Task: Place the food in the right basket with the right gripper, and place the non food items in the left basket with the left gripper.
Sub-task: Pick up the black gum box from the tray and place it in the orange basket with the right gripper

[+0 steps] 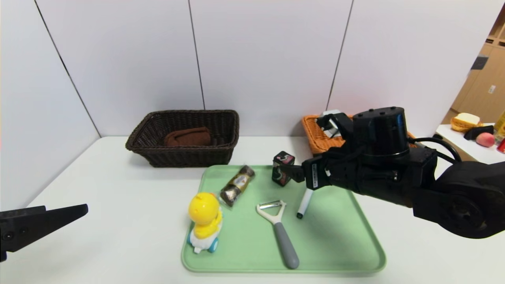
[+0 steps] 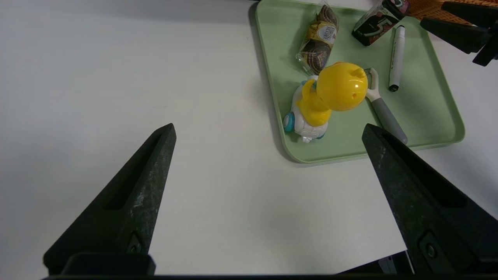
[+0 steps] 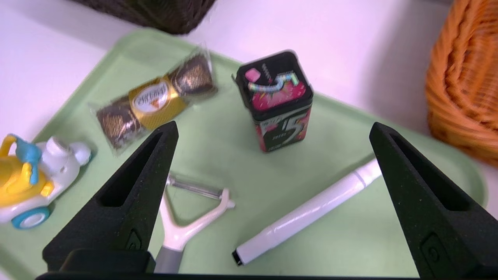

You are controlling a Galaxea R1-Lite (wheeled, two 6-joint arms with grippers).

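A green tray [image 1: 335, 236] holds a wrapped chocolate pack [image 1: 237, 184], an upright black-and-red gum box [image 1: 282, 168], a white marker [image 1: 305, 203], a grey-handled peeler [image 1: 280, 232] and a yellow duck toy [image 1: 205, 221]. My right gripper [image 1: 291, 172] is open and empty. It hovers over the tray's far right part, its fingertips close to the gum box [image 3: 278, 101], with the marker [image 3: 307, 214] beneath it. My left gripper [image 2: 267, 126] is open and empty, high over the bare table left of the tray. The dark left basket [image 1: 221, 154] holds a brown item. The orange right basket [image 1: 315, 136] is partly hidden by my right arm.
White wall panels stand close behind both baskets. A side table at the far right carries bread [image 1: 465, 121] and a peach [image 1: 485, 139]. Bare white table lies left of and in front of the tray.
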